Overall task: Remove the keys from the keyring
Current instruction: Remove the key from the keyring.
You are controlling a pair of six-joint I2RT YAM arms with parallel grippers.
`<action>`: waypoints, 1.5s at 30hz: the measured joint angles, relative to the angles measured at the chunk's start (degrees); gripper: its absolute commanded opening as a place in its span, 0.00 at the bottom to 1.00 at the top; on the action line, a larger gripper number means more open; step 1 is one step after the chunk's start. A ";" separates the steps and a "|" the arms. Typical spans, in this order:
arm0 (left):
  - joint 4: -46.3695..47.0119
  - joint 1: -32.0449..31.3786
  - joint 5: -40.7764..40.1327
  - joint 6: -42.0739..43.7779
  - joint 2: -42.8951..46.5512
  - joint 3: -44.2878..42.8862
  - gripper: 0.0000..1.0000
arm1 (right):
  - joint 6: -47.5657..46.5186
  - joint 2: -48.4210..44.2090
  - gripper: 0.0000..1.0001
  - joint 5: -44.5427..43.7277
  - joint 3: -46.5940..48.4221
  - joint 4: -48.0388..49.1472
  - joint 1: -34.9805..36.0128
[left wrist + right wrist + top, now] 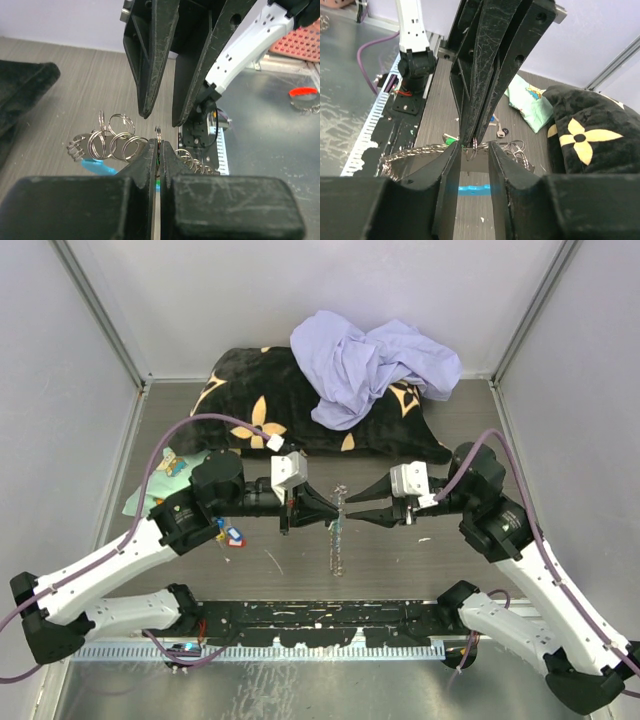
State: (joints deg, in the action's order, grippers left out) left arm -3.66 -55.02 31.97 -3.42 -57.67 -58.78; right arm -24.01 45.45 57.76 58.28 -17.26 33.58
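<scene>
The keyring [339, 532], a silver chain of rings, hangs between my two grippers above the table. Its rings [115, 143] spread to the left in the left wrist view, with the light-blue plastic piece [97, 166] below them. My left gripper [159, 149] is shut on one small ring [476, 144] of the chain. A green tag [451, 142] of a key shows right beside its tips. My right gripper [473, 151] faces it, open, its fingers either side of that ring without touching it. The blue piece [475, 190] lies below.
Loose keys [234, 536] lie on the table by the left arm, and they also show in the right wrist view. A mint-green cloth [165, 480] sits at the left. A black flowered pillow [270, 405] with a lavender cloth [370, 360] lies behind.
</scene>
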 measured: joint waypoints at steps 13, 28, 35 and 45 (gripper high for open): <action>-27.12 0.00 0.83 8.28 -10.47 -18.80 0.00 | -9.05 5.60 0.36 -0.61 4.66 -15.82 0.44; -40.41 0.00 0.90 11.34 -18.49 -30.14 0.00 | -8.79 7.32 0.20 -2.84 5.95 -16.92 1.75; -42.51 -0.04 1.33 11.82 -19.45 -32.00 0.00 | -8.46 7.58 0.01 -3.69 6.38 -17.07 1.97; -28.15 0.02 -1.46 3.91 -10.38 -21.20 0.45 | -4.98 4.96 0.01 -4.74 5.07 -13.84 2.27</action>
State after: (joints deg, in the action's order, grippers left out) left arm -31.81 -55.00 30.50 0.49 -68.05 -79.99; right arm -28.99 50.41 53.01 63.35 -31.09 35.86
